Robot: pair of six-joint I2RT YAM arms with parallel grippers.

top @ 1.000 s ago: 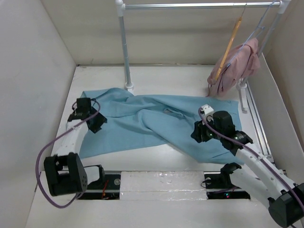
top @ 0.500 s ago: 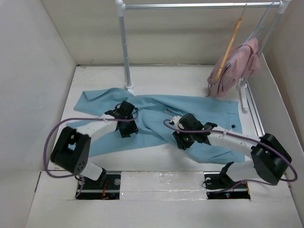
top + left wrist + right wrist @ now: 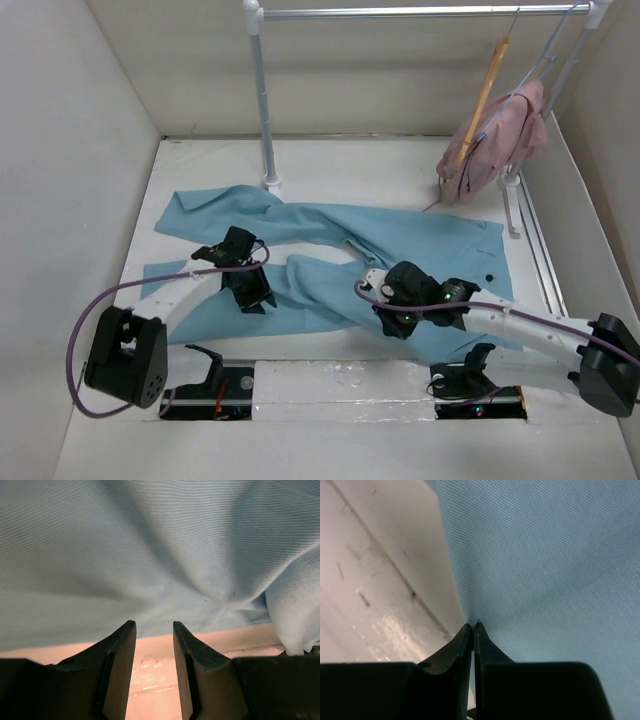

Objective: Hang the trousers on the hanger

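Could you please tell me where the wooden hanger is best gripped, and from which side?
Grip the hanger on its bare upper wooden arm, coming from the left. It hangs steeply tilted from the rail, and its lower end lies against the pink garment, so the upper part is probably the freest.

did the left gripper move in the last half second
Yes: the left gripper has drawn back toward the near edge and left, away from the rack post base, over the trousers.
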